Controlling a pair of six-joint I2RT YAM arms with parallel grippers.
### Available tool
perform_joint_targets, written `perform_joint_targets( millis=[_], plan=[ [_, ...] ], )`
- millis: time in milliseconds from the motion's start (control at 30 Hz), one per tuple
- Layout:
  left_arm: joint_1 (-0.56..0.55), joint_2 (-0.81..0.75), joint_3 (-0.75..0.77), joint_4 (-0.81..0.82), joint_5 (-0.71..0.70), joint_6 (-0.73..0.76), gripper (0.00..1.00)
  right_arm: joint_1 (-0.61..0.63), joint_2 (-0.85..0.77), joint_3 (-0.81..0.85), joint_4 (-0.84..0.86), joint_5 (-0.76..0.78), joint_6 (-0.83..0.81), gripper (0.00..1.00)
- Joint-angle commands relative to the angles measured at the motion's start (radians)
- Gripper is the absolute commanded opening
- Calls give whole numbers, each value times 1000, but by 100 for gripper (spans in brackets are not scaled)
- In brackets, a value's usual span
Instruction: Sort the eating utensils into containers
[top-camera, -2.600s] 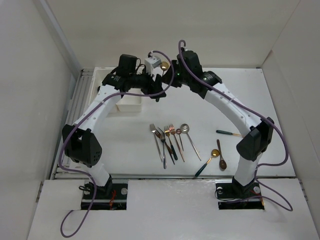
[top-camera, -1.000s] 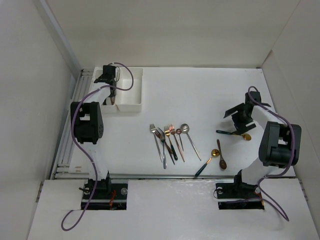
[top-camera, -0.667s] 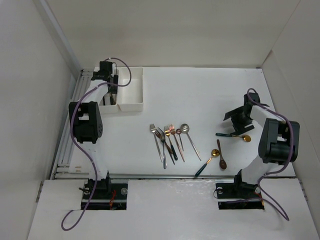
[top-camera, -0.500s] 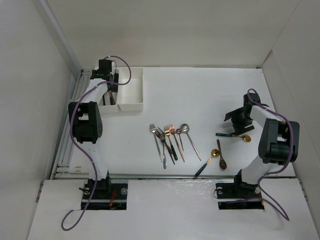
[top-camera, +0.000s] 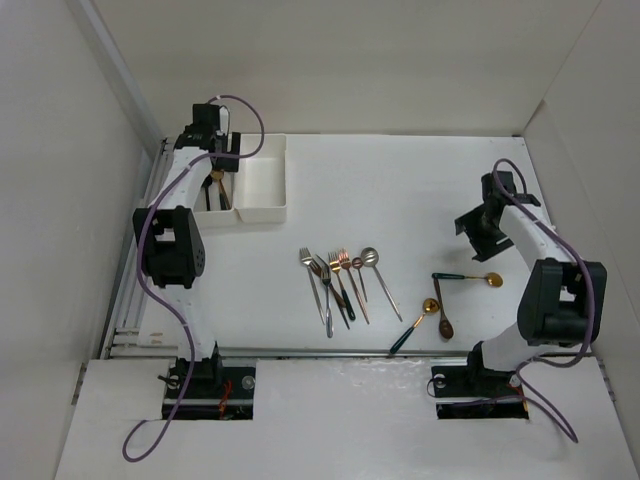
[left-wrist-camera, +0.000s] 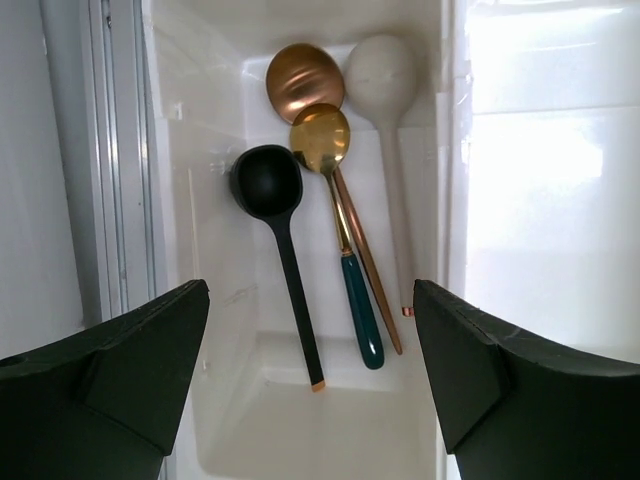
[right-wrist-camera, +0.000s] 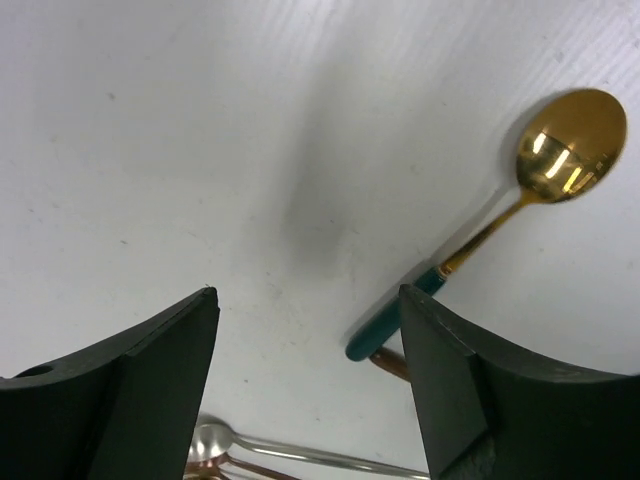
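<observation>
You've got 4 spoons (left-wrist-camera: 322, 140) lying in the left bin (left-wrist-camera: 330, 425) of the pair: black, gold w/ green handle, copper, pale. The rest of the utensils (top-camera: 340, 285) lie mid-table (top-camera: 400, 180). A gold green-handled spoon (right-wrist-camera: 570, 135) & two more are further right. L gripper (left-wrist-camera: 310, 290) hangs over that bin, jaws spread, nothing held. R gripper (right-wrist-camera: 308, 292) is above bare table just beside the gold spoon, jaws spread too, empty.
</observation>
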Motion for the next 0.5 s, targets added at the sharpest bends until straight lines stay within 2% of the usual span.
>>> perform_joint_targets(
  millis=[0, 67, 200, 367, 467],
  plan=[
    [-2, -76, 56, -47, 51, -18, 81, 4, -50, -73, -95, 26, 30, 77],
    [-2, -76, 65, -56, 60, -18, 81, 4, -50, -157, -81, 2, 67, 77],
    [-2, -76, 65, -65, 69, -18, 82, 4, -24, -190, -37, -24, 101, 77],
    [7, -67, 74, -76, 78, -18, 82, 14, 125, -112, -18, -27, 81, 77],
    [7, -67, 74, -85, 89, -18, 82, 27, 188, -66, -9, -37, 81, 70]
  ],
)
